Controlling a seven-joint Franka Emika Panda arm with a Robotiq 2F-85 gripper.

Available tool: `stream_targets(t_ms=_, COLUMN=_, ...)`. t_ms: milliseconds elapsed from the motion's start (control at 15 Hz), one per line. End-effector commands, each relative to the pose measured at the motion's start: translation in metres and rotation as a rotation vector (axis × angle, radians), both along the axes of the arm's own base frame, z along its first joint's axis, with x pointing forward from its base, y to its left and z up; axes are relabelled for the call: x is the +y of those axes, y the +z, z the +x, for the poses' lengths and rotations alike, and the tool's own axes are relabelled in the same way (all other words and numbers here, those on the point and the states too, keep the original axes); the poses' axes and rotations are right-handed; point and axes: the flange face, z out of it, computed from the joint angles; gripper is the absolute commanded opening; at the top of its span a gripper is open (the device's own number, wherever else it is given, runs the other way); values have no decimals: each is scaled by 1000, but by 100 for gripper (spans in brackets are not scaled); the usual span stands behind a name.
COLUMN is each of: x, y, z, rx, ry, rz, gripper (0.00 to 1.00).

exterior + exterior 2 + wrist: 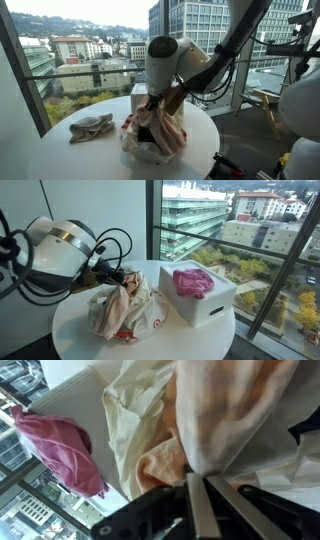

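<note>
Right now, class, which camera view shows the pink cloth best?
An exterior view: the pink cloth lies whole on top of the white box. The wrist view catches it too, off at the left. In an exterior view the arm hides it; only the box's edge shows.

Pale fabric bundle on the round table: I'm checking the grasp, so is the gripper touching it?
Touching. The wrist view shows the gripper shut, with the pale fabric bundle running down into its closed fingertips and no gap between them.
</note>
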Motion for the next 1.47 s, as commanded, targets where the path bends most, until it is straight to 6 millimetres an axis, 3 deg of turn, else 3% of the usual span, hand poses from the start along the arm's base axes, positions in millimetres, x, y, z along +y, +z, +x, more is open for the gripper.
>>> stream_targets(t_ms=0, x=3, y=-20, z=33, rx=-8, ry=-62, rz=-2, gripper=1)
stream_targets(t_ms=333, x=5, y=-43, z=75, rx=0, ry=-152, rz=27, gripper=1)
stream_targets(t_ms=600, x=-16, y=-76, z=105, rx=95, ry=-247, rz=61, gripper=1)
stream_targets(t_ms=800, x=-24, y=-93, z=114, rx=187, ry=-330, rz=123, gripper=3)
stream_targets(t_ms=867, x=-23, y=-94, z=114, rx=234, ry=-346, rz=159, gripper=30)
stream_targets(t_ms=933, x=-22, y=-89, z=114, rx=254, ry=-367, rz=183, gripper=31)
stream_targets(t_ms=1400, x=-25, y=-8, z=113, rx=154, ry=-463, rz=228, gripper=82)
